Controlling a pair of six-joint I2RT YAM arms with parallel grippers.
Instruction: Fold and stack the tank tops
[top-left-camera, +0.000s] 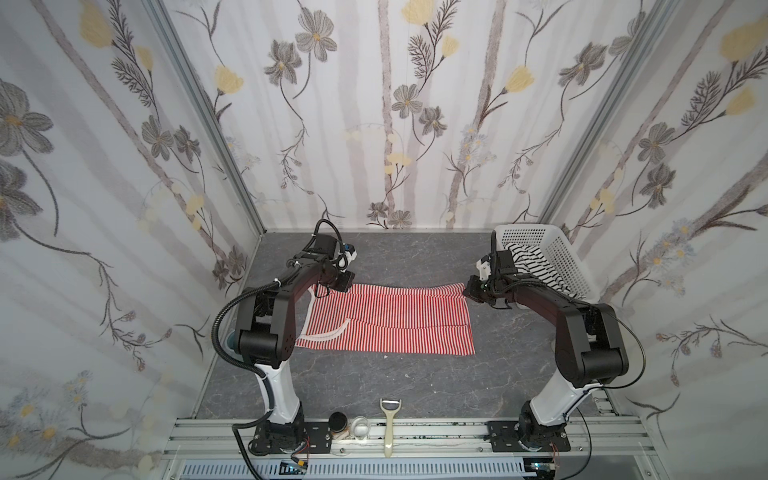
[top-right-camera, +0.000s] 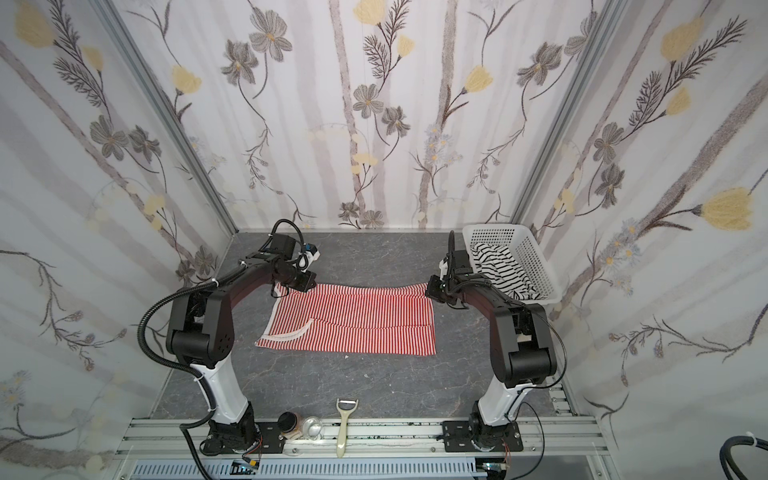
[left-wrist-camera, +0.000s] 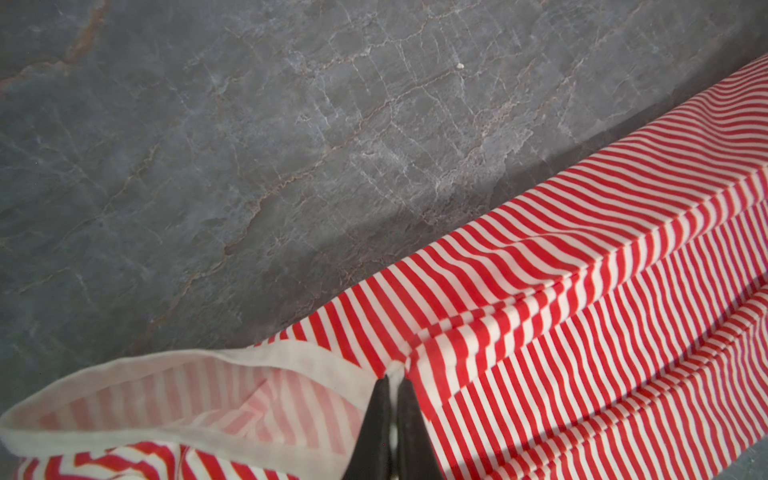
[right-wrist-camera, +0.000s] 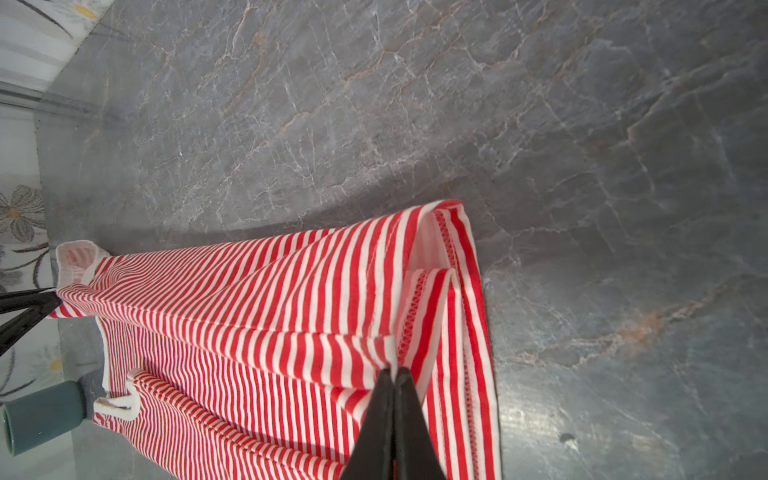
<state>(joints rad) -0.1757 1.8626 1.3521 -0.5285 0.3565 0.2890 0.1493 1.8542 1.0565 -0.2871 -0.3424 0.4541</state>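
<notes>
A red-and-white striped tank top (top-left-camera: 386, 320) (top-right-camera: 353, 320) lies spread across the middle of the grey table, its white-edged straps toward the left. My left gripper (top-left-camera: 332, 289) (left-wrist-camera: 392, 378) is shut on its far-left corner, pinching fabric beside the white edging (left-wrist-camera: 291, 357). My right gripper (top-left-camera: 467, 291) (right-wrist-camera: 392, 370) is shut on the far-right corner at the stitched hem (right-wrist-camera: 453, 257). The far edge hangs slightly raised between the two. The white tank top with thin black stripes (top-left-camera: 536, 266) (top-right-camera: 503, 266) lies bunched in the basket.
The white perforated basket (top-left-camera: 528, 227) (top-right-camera: 494, 227) stands at the back right, close behind my right arm. On the front rail lie a peeler (top-left-camera: 390, 428), a dark-lidded jar (top-left-camera: 338, 422) and a small glass (top-left-camera: 360, 428). Patterned walls enclose the table.
</notes>
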